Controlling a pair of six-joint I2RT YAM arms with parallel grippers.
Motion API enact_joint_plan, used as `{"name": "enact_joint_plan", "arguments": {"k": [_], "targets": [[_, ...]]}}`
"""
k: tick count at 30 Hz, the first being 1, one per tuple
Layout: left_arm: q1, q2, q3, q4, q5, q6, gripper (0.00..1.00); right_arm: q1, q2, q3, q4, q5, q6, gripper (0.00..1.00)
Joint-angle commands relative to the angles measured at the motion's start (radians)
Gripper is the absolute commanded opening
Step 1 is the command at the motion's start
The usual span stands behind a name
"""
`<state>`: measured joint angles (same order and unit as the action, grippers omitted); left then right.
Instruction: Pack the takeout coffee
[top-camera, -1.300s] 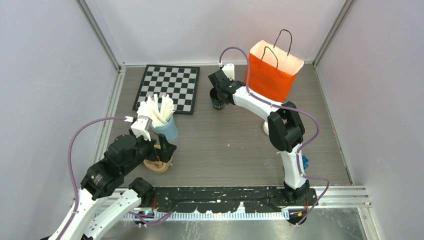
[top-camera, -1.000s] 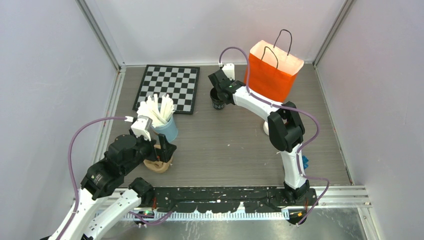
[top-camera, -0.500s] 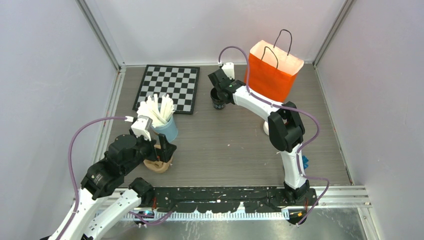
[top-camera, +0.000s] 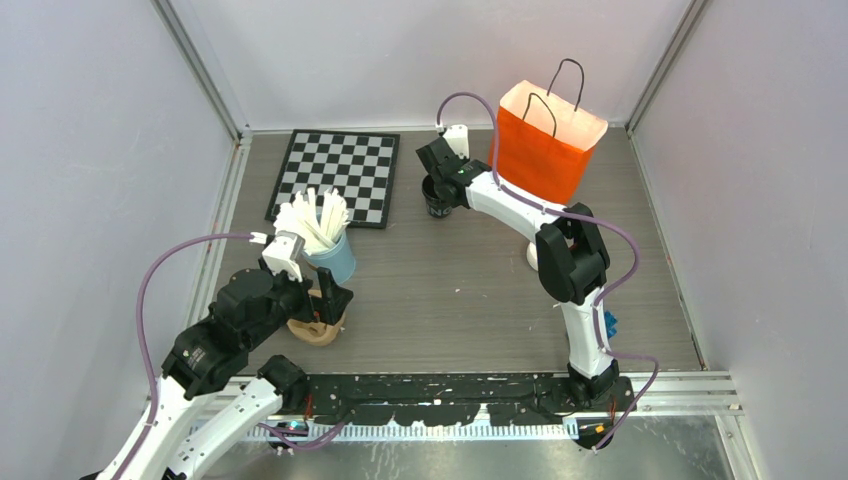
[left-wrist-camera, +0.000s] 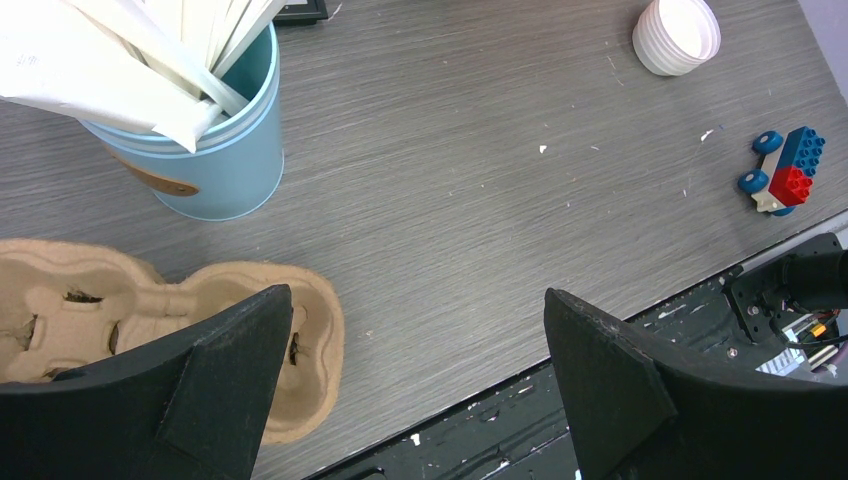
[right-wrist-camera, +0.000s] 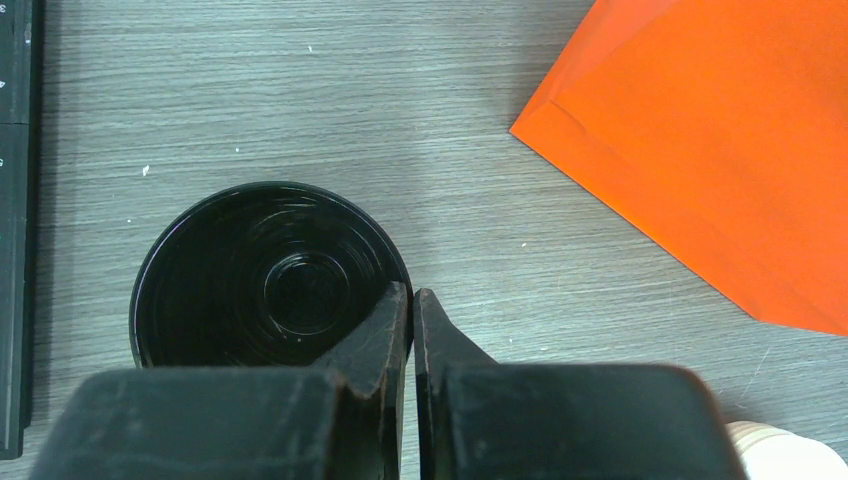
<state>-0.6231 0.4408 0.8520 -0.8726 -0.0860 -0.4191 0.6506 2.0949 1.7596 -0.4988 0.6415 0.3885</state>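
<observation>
The black cup (right-wrist-camera: 270, 275) stands upright on the tabletop (top-camera: 450, 290). Its open mouth faces straight up, so its long axis is vertical, and it has no lid. It sits toward the far side, just off the right edge of the chessboard (top-camera: 335, 175), with the orange paper bag (top-camera: 545, 145) near it on the other side.

The right pincer (right-wrist-camera: 411, 310) is pressed nearly together on the cup's wall at the rim. One finger is inside the mouth and the other outside. From the overhead camera the wrist covers those fingers and part of the cup's rim. There is pale print on the cup's side, but I can't read it from here. Looking down into it I see only dark rings at the bottom.

The left pincer (left-wrist-camera: 417, 298) is spread wide at the near left, with only bare tabletop between its fingers. One finger overlaps the brown moulded cup carrier (left-wrist-camera: 120, 300), which is cut off at the picture's edge.

Just beyond the carrier stands the light-blue cup (left-wrist-camera: 215, 165), stuffed with white sticks. It has a small brown label too tilted to read.

Farther right lie a white ribbed round thing (left-wrist-camera: 678, 35), which could be a lid or an upturned cup, and a small red-and-blue brick car (left-wrist-camera: 785, 172).
</observation>
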Motion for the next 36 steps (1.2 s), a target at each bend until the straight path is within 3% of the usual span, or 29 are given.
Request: {"name": "enact_joint_plan", "arguments": {"k": [1, 16, 25, 33, 36], "targets": [[0.004, 0.011, -0.001, 0.027, -0.009, 0.002, 0.98, -0.001, -0.058, 0.040, 0.014, 0.017, -0.011, 0.08], [0.003, 0.018, -0.002, 0.029, -0.003, 0.002, 0.99, 0.000, -0.139, -0.008, 0.046, -0.067, 0.047, 0.07], [0.004, 0.015, -0.002, 0.027, -0.007, 0.002, 0.99, -0.001, -0.186, -0.099, 0.068, -0.211, 0.141, 0.06], [0.004, 0.020, -0.001, 0.023, -0.013, 0.000, 0.98, -0.002, -0.194, -0.132, 0.050, -0.217, 0.128, 0.07], [0.004, 0.016, -0.001, 0.021, -0.020, -0.001, 0.98, -0.001, -0.208, -0.140, 0.055, -0.218, 0.119, 0.11]]}}
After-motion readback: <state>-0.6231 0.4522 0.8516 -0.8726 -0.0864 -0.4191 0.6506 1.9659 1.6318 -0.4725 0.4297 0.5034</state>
